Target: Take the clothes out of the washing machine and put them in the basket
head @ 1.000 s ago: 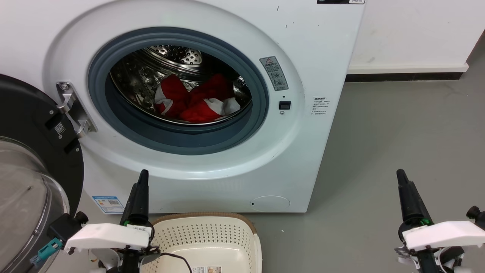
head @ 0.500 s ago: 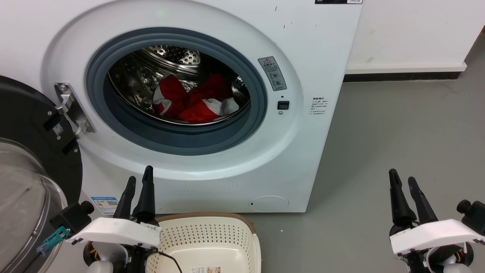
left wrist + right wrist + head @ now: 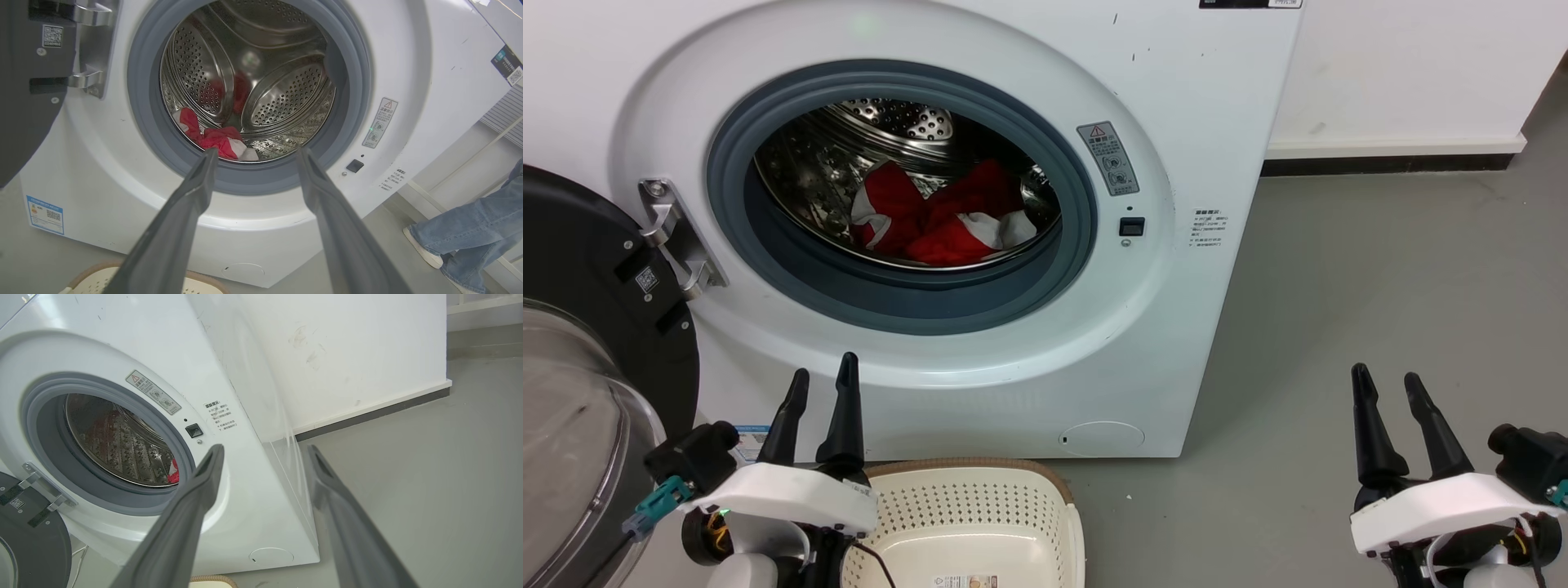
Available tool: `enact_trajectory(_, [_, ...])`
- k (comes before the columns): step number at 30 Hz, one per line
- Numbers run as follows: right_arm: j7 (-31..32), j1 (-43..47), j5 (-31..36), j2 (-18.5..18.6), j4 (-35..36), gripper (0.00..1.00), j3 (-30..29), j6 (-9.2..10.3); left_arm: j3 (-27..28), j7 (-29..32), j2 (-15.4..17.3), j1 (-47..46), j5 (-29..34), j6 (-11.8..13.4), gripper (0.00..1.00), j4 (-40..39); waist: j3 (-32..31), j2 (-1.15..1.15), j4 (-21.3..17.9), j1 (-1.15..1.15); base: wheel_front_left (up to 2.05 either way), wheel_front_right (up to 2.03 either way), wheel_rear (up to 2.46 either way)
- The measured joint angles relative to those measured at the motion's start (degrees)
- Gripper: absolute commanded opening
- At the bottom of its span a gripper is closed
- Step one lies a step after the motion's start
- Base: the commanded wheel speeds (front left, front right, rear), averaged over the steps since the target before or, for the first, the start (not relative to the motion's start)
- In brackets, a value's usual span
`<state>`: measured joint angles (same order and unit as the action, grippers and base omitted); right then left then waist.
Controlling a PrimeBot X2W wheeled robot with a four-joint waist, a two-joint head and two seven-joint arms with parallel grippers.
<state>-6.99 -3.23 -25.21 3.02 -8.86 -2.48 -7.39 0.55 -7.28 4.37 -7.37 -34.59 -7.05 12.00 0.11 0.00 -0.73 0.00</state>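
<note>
Washer [image 3: 1225, 122]: fills the upper left and centre of the head view, standing on a grey floor [image 3: 1380, 310].
Door [image 3: 572, 269]: swung open at the left edge of the head view, black frame with a glass bowl below it.
Clothes [image 3: 939, 216]: red and white, heaped low in the drum [image 3: 890, 122], behind the grey seal [image 3: 890, 302].
Basket [image 3: 980, 498]: bottom centre of the head view, on the floor just in front of the washer and beside the left gripper's white housing. A sticker lies on its bottom.
Left gripper [image 3: 824, 365]: lower left of the head view, fingers pointing up at the washer front. Jaws parted and holding nothing.
Right gripper [image 3: 1384, 372]: lower right of the head view, over bare floor and well apart from the washer. Jaws parted and holding nothing.
Left wrist view adds: a deep look into the drum with the clothes between the fingertips, and a person's leg [image 3: 470, 228] in jeans at lower right.
Right wrist view adds: the washer's side panel, the wall with its dark skirting [image 3: 367, 414], and a small red patch of the clothes at the seal's edge.
Change over 1.0 s: on each gripper the fingers were open but seen edge-on, one behind the other. The wrists have since turned, so the gap shows more, but it is no wider.
Change, clothes and basket: none.
</note>
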Motion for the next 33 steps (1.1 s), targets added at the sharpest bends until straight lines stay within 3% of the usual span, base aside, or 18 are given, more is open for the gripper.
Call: enact_trajectory(33, [-0.89,0.98,19.56,-0.02,2.22,1.00,0.71,-0.02,-1.92,-4.77,0.96,-2.26,20.38,0.77,1.00,3.39,0.03,0.00,-0.84,0.00,0.00,0.00,0.00])
